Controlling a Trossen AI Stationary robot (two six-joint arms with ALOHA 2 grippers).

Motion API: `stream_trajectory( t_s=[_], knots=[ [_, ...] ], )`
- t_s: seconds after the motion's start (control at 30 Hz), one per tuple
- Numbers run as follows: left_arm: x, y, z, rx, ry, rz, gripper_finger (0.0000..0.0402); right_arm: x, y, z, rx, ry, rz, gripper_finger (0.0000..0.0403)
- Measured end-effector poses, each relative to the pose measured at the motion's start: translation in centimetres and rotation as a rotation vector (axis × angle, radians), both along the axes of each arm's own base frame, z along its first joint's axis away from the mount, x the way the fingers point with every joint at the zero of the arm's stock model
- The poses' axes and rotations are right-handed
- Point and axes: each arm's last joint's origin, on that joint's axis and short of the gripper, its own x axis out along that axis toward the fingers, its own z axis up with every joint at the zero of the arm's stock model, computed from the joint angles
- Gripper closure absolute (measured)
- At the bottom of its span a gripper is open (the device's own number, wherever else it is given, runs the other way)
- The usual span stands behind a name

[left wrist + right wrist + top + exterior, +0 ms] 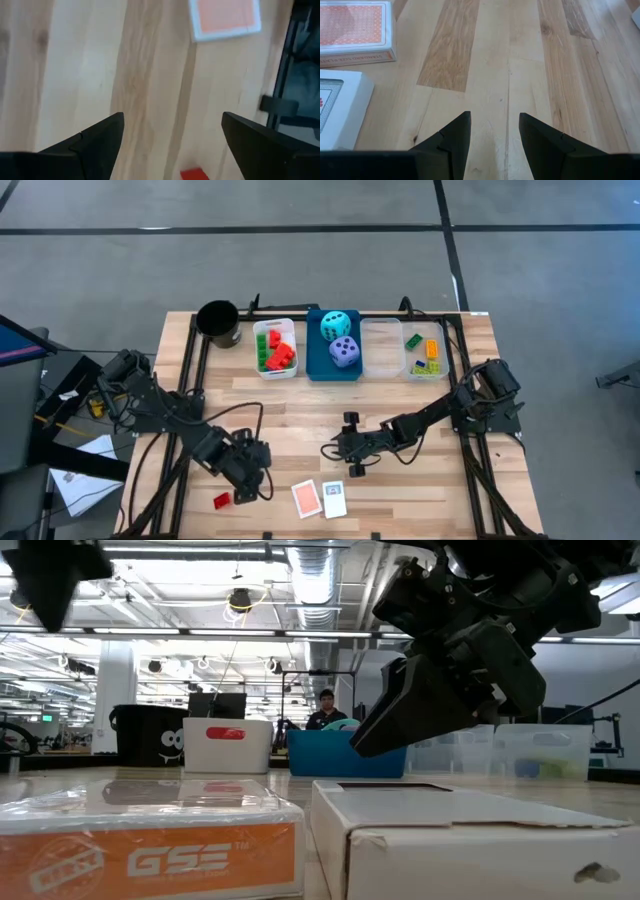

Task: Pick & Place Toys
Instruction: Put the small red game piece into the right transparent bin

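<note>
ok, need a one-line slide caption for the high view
Left gripper hovers open by the red brick; right gripper waits part open just behind two card boxes, bins at the table's far edge.

The red brick is cut off by the left wrist view's edge, as is the orange card (its surface blurred). Small bricks in the clear bin cannot be counted.

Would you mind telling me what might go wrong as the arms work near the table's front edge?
The red brick lies close to the table front edge; the open left tool might nudge it off. The orange card box and white card box sit side by side, so the right tool may catch both.
</note>
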Motion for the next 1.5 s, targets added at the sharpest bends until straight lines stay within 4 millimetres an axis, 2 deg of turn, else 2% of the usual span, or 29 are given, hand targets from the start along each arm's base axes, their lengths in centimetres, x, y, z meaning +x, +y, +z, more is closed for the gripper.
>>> stream_trajectory(
  t_s=[0.3, 0.5, 0.73, 1.0, 1.33, 1.5],
  knots=[
    [-1.8, -2.1, -0.5, -0.074, 0.071, 0.105, 0.0073, 0.0, 0.0, 0.0, -0.001, 0.004, 0.001, 0.024],
    [-3.0, -4.2, -2.1, -0.104, 0.181, 0.135, 0.0073, 0.0, 0.0, 0.0, -0.001, 0.003, 0.001, 0.024],
    [-3.5, -5.7, -4.0, -0.101, 0.287, 0.153, 0.0073, 0.0, 0.0, 0.0, 0.001, -0.001, 0.002, 0.0241],
    [-3.6, -6.3, -5.0, -0.091, 0.326, 0.172, 0.0073, 0.0, 0.0, 0.0, 0.002, -0.001, 0.002, 0.0241],
    [-3.8, -6.5, -5.3, -0.096, 0.343, 0.197, 0.0073, 0.0, 0.0, 0.0, 0.004, -0.004, 0.002, 0.024],
    [-4.3, -6.4, -6.8, -0.124, 0.369, 0.219, 0.0073, 0.0, 0.0, 0.0, 0.004, -0.005, 0.003, 0.0241]
  ],
)
